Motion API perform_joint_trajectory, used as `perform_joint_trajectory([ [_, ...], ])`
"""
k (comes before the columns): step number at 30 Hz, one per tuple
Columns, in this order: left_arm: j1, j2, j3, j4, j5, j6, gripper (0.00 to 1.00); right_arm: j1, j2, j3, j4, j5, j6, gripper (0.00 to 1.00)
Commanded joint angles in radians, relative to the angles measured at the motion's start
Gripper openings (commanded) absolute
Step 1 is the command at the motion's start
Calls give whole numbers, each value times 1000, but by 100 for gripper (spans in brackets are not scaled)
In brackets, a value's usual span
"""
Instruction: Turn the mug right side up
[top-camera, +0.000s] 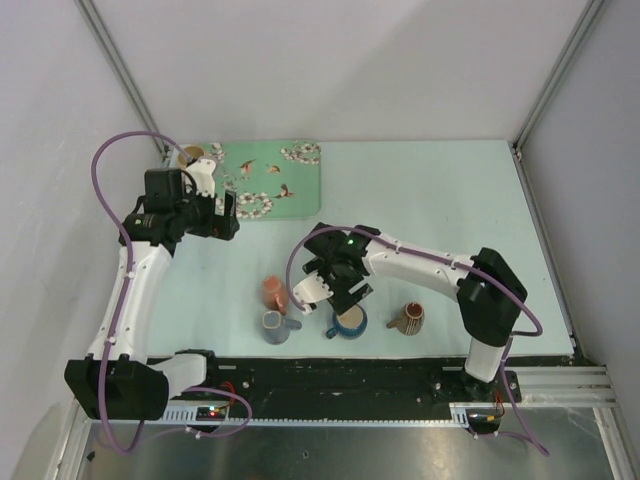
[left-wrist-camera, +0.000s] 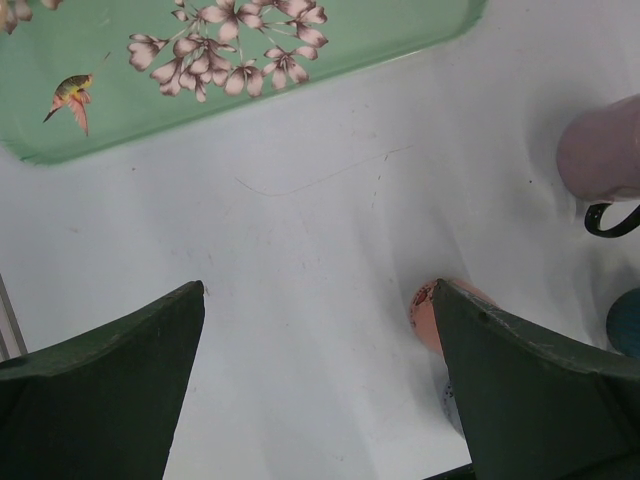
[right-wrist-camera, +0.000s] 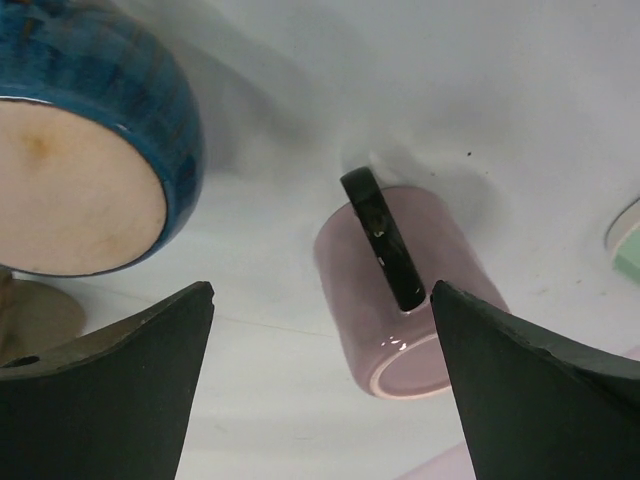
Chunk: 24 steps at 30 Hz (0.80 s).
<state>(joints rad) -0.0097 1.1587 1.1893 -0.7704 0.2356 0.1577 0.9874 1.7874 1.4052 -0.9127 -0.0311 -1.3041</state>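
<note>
A pink mug (right-wrist-camera: 365, 300) with a black handle (right-wrist-camera: 380, 235) lies on its side, handle up. In the top view it (top-camera: 304, 293) is hidden under my right gripper (top-camera: 335, 285). It also shows at the right edge of the left wrist view (left-wrist-camera: 600, 150). My right gripper (right-wrist-camera: 320, 290) is open and hovers over it, with the mug between the fingers and close to the right finger (right-wrist-camera: 520, 380), not touching. My left gripper (top-camera: 225, 215) is open and empty (left-wrist-camera: 320, 290) above bare table near the tray.
A green flowered tray (top-camera: 270, 175) lies at the back left. An orange mug (top-camera: 273, 290), a grey mug (top-camera: 276, 326), a blue mug (top-camera: 348, 321) and a brown mug (top-camera: 408, 318) crowd the near edge around the pink mug.
</note>
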Motion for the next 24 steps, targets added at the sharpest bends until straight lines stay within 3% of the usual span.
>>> perform_joint_trajectory([
  [1, 7, -26, 10, 26, 13, 11, 100, 18, 10, 38, 62, 54, -96, 96],
  [8, 7, -30, 8, 26, 13, 16, 100, -13, 75, 64, 84, 95, -145, 94],
  [18, 7, -31, -5, 25, 31, 12, 100, -18, 168, 83, 96, 101, -133, 73],
  [20, 7, -32, -8, 26, 36, 11, 99, -18, 189, 83, 95, 107, -122, 68],
  [24, 7, -32, -14, 26, 37, 12, 100, -29, 196, 84, 102, 145, -130, 43],
])
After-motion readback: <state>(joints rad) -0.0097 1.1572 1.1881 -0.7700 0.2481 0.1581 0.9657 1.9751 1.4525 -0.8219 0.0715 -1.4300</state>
